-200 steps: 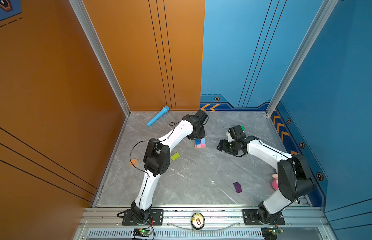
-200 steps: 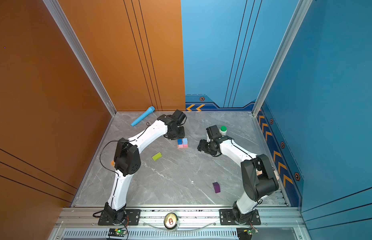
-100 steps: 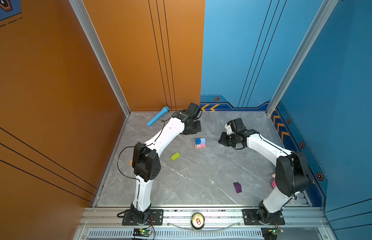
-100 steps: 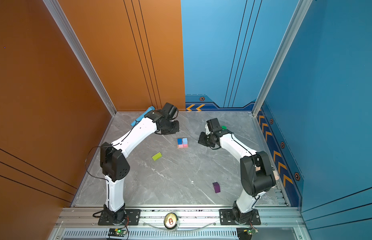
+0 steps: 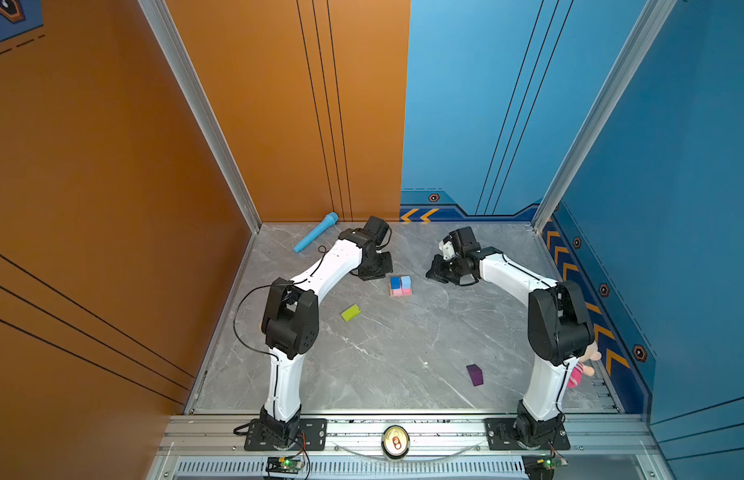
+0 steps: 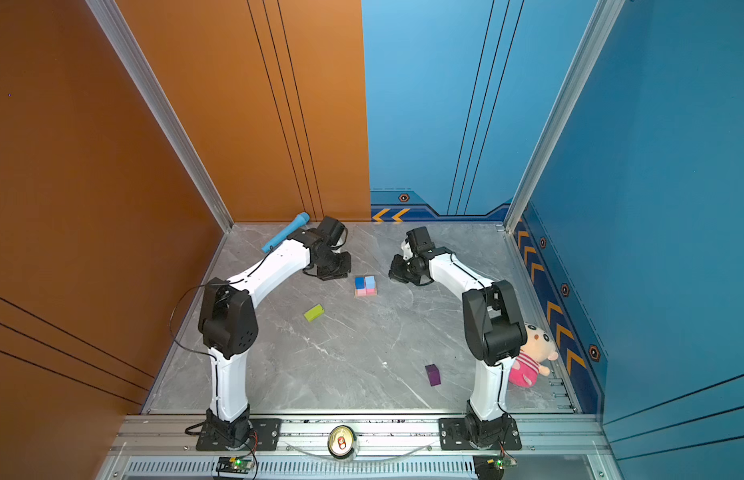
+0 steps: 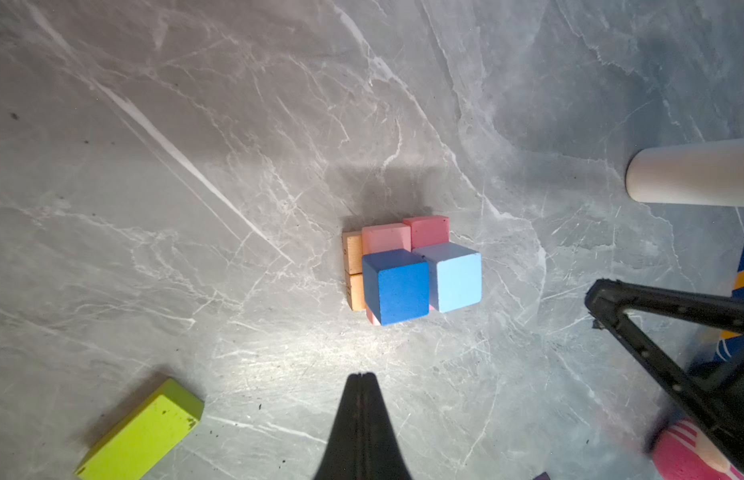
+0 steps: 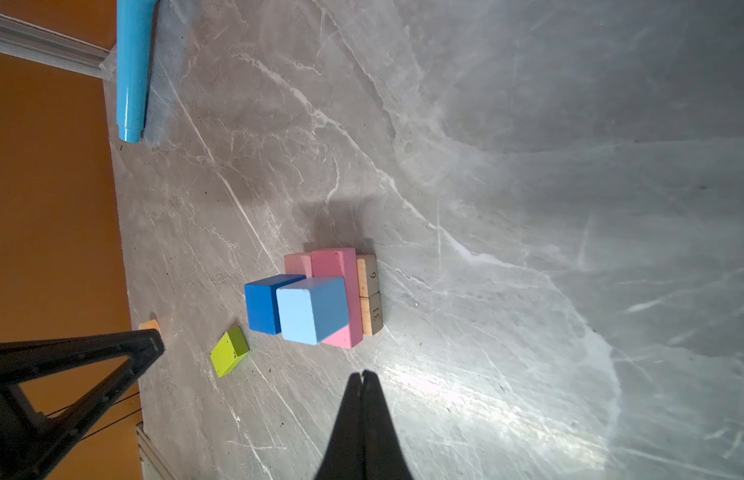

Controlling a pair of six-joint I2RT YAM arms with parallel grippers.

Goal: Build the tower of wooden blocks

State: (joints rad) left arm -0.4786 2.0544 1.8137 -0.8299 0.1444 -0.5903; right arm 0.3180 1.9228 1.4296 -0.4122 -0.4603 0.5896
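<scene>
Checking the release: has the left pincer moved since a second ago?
Yes. In a top view the left pincer has drawn left, away from the tower.

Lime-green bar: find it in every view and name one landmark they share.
Top view: lime-green bar lies alone on the floor, left of and below the tower.
Top view: the bar in the same spot.
Left wrist: the bar lies loose, apart from the tower.
Right wrist: the bar lies near the dark-blue cube, not touching.
Shared landmark: the dark-blue cube.
</scene>
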